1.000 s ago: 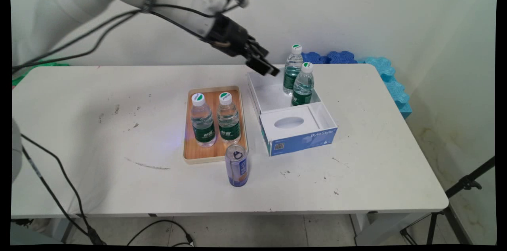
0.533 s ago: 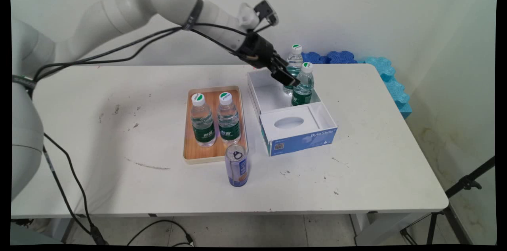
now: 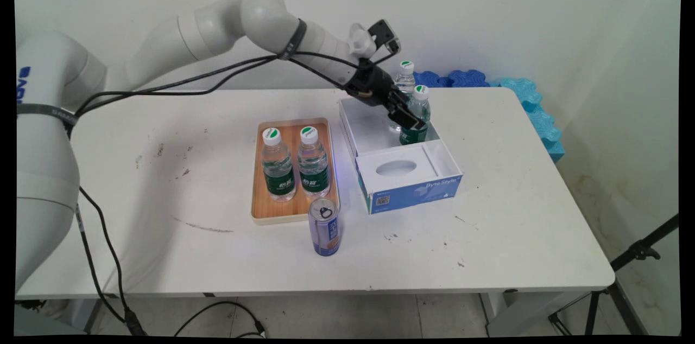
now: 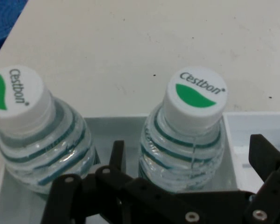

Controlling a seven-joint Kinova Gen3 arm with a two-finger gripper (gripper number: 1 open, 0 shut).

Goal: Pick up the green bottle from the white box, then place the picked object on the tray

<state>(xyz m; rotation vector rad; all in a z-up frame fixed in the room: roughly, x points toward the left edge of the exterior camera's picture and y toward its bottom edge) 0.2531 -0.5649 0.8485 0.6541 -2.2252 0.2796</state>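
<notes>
Standing upright on the wooden tray [image 3: 259,208] at the counter's [image 3: 516,235] middle are two bottles, a can [image 3: 324,233] just before it. Rightward, in the white box [image 3: 429,192], the claw [image 4: 186,154] is spread either side of the nearer bottle [image 4: 189,135], fingers [image 4: 266,156] flanking its body; the farther bottle [image 4: 35,130] stands just beside.

4 water bottles [image 3: 278,164] (2 per container), 1 can [image 3: 324,226], 1 tray [image 3: 260,208], 1 box [image 3: 412,192].

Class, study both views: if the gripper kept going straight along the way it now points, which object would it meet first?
Most likely the nearer water bottle in the open box: the open gripper has a finger on each side of it. The second bottle stands off to one side.
</notes>
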